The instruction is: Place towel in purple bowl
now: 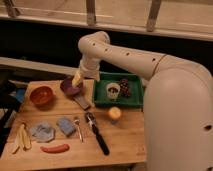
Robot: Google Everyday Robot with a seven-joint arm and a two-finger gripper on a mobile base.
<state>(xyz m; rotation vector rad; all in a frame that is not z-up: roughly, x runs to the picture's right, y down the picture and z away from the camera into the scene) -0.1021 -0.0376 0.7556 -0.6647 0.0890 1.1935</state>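
The towel (42,132) is a crumpled grey-blue cloth lying on the wooden table near the front left. The purple bowl (69,87) sits at the back of the table, left of the green tray. My gripper (77,79) hangs well above the right rim of the purple bowl, far from the towel, at the end of the white arm that reaches in from the right. Nothing shows in the gripper.
An orange bowl (41,95) stands left of the purple bowl. The green tray (136,99) holds a white cup (113,91) and dark fruit. On the table lie a blue sponge (66,125), a fork (77,128), a black-handled tool (98,134), an orange fruit (114,113), a banana (21,138) and a red sausage (55,148).
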